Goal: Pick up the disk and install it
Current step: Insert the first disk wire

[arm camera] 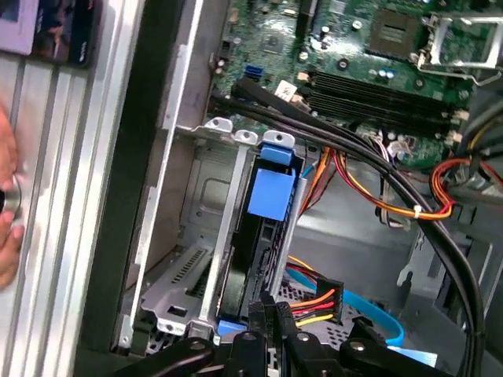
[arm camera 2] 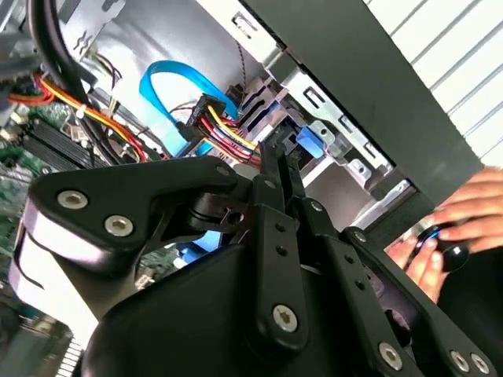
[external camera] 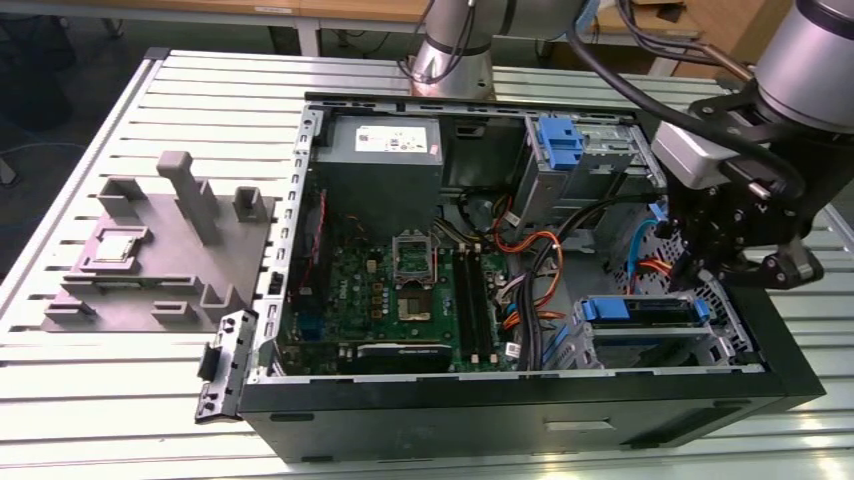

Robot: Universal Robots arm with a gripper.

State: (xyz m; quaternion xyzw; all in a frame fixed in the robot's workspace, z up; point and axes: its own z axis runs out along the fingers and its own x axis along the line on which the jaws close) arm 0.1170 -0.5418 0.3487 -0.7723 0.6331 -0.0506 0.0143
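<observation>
Exterior view: the black linkage gripper (external camera: 727, 262) on the grey arm hangs over the drive-bay corner of the open black tower computer case (external camera: 534, 410), which lies on its side on a white slatted metal table (external camera: 160, 400) so that its interior faces upward for access. The flat silver-metal disk with its blue plastic frame (external camera: 643, 312) sits in the perforated metal drive cage just below the gripper, at the exterior view's right of the green motherboard (external camera: 387, 290).

In the first wrist view the disk (arm camera: 263, 236) stands edge-on in its slot between the cage rails, with the blue latch tab uppermost, and the gripper fingers (arm camera: 277, 322) meet at its near end. The fingers appear drawn almost fully together; whether they pinch the frame's edge or merely rest against it cannot be told. The second wrist view shows the same narrow finger stance (arm camera 2: 275, 169) directed at the cage.

Red, yellow and orange power leads (arm camera: 369, 192) and a blue flat data cable (arm camera 2: 177, 82) lie beside the bay, near the approach path. A person's hand (arm camera 2: 460, 228) rests outside the case wall on a dark round knob.
</observation>
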